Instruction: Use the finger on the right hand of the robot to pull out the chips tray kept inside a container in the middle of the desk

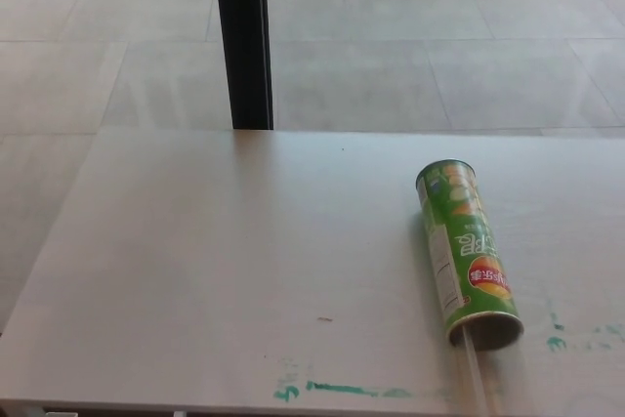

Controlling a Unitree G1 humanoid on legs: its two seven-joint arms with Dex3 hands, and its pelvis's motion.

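A green chips container (464,251) lies on its side on the pale desk (215,261), right of the middle. Its open mouth (487,331) faces the desk's near edge. A clear plastic tray (477,373) sticks out of that mouth and runs down to the bottom of the picture; its edges are faint and hard to trace. Neither of my hands shows in the head view.
A black post (243,38) stands behind the desk's far edge, with a tiled floor (439,36) beyond it. Green paint marks (337,390) streak the desk near its front edge, and a few more (557,342) lie right of the container.
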